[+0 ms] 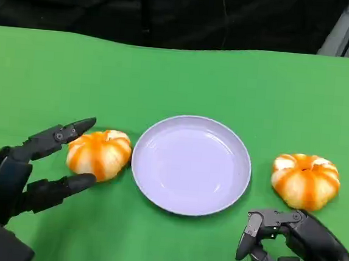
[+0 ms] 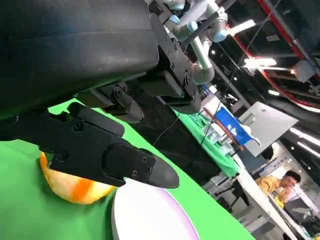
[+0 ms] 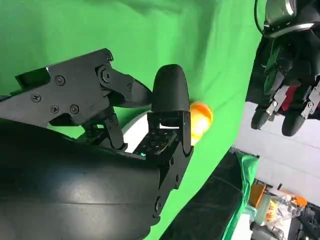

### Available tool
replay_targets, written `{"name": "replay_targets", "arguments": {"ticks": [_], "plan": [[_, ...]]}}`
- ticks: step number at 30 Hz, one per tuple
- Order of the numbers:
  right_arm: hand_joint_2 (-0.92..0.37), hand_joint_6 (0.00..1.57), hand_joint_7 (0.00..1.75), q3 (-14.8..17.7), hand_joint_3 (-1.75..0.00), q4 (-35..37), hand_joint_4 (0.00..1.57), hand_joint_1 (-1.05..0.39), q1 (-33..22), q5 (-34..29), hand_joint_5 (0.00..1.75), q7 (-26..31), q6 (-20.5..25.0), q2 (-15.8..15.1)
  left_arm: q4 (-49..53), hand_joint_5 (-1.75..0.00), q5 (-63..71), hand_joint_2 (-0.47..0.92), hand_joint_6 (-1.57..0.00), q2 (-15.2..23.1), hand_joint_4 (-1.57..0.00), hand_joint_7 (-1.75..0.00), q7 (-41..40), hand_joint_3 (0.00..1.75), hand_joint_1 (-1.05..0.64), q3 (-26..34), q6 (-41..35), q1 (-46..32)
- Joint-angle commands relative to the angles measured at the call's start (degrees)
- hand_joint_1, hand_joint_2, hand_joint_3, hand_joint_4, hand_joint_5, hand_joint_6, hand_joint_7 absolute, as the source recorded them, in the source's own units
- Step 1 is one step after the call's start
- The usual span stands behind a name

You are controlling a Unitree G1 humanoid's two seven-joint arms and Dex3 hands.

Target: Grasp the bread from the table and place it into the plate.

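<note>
Two round orange-and-white breads lie on the green table, one on each side of the pale lilac plate point(image 1: 190, 165). My left hand point(image 1: 30, 167) reaches to the left bread point(image 1: 101, 153) with its fingers spread; one fingertip is over the bread's far-left edge and another is at its near side. I cannot tell whether they press on it. The left wrist view shows that bread point(image 2: 75, 187) under the fingers point(image 2: 115, 160), beside the plate point(image 2: 150, 215). My right hand point(image 1: 293, 241) rests in front of the right bread point(image 1: 305, 180), apart from it and holding nothing.
The green cloth runs back to a dark curtain along the far edge point(image 1: 182, 45). In the left wrist view, another robot arm point(image 2: 200, 45), other tables and a seated person point(image 2: 282, 185) are far off beyond the table.
</note>
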State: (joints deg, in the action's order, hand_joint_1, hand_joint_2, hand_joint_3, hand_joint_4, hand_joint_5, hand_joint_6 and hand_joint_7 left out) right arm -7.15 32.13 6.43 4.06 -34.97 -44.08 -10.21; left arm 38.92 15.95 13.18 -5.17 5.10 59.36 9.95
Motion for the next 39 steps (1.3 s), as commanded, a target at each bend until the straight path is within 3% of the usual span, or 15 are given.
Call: {"name": "replay_targets", "arguments": {"ticks": [1, 39], "plan": [[-0.73, 0.81, 1.16, 0.3, -0.81, -0.3, 0.73, -0.10, -0.5, 0.5, 1.67, 0.0, 0.5, -0.9, -0.6, 0.00, 0.0, 0.92, -0.68, 1.5, -0.71, 0.00, -1.1, 0.03, -0.55, 0.1, -0.3, 0.7], [-0.73, 0.80, 1.15, 0.4, -0.81, 0.3, 0.73, -0.08, -0.3, 0.4, 1.66, 0.0, -0.4, -0.9, -1.4, 0.00, 1.2, 0.92, -0.68, 2.1, -0.71, 0.00, -2.3, 0.03, -0.55, -0.5, -1.4, 0.7]]}}
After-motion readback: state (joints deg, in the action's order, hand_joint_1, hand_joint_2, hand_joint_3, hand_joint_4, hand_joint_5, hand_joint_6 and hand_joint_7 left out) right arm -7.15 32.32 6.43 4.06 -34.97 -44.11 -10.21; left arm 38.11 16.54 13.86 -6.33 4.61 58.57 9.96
